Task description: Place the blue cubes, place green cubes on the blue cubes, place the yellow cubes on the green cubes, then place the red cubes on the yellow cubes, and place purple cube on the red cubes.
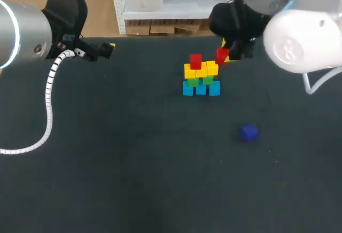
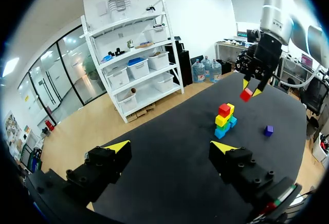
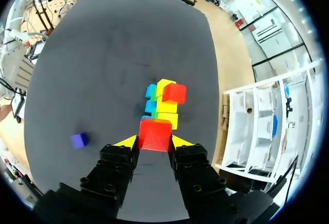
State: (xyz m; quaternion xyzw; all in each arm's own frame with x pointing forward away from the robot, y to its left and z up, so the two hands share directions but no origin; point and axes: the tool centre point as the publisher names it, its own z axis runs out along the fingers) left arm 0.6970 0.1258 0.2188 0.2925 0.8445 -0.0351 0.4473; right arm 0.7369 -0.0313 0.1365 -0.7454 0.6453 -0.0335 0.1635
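A small stack (image 1: pixel 200 78) stands at the table's far middle: blue cubes at the base, green cubes above them, yellow cubes on top, and one red cube (image 1: pixel 195 61) on the yellow layer at the left. My right gripper (image 1: pixel 223 55) hangs just right of the stack's top, shut on a second red cube (image 3: pixel 154 134) that sits between its yellow tips by the stack's right end. A purple cube (image 1: pixel 249 132) lies alone on the table in front and to the right. My left gripper (image 2: pixel 169 147) stands open and empty at the far left, well away from the stack (image 2: pixel 224 120).
The black table (image 1: pixel 133 163) stretches wide in front of and to the left of the stack. A white ribbed cable (image 1: pixel 49 105) loops from my left arm over the table's left side.
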